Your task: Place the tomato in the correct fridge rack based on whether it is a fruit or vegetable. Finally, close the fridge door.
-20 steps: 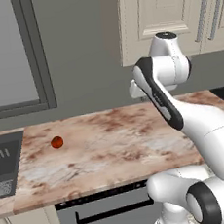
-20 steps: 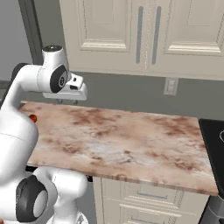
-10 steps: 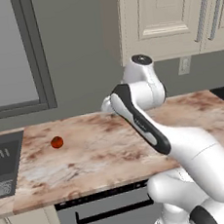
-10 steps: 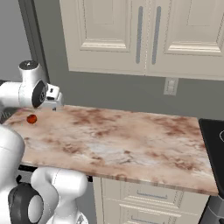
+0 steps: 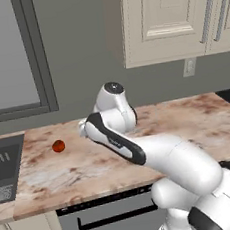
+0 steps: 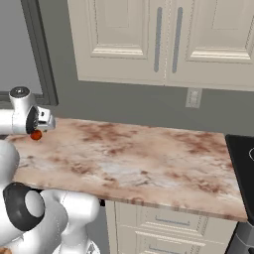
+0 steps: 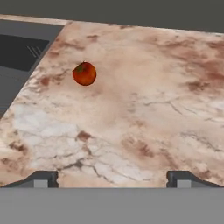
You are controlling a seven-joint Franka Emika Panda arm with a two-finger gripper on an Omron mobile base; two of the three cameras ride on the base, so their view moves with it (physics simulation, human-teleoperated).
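Observation:
The tomato is a small red ball lying on the marble counter, near its left end beside the sink. In the right base view the tomato peeks out just below my hand. My gripper hovers over the counter, open, its two dark fingertips set wide apart with nothing between them. Through the hand view the tomato lies ahead and to the left, well apart from the fingers. My arm reaches left across the counter, with the hand at its end.
A dark sink is set in the counter left of the tomato. Cream wall cabinets hang above, and a grey window frame is at the back left. A black cooktop borders the counter's right end.
My arm has swung left and down over the counter, bringing the hand close to the tomato. The tomato has stayed where it was.

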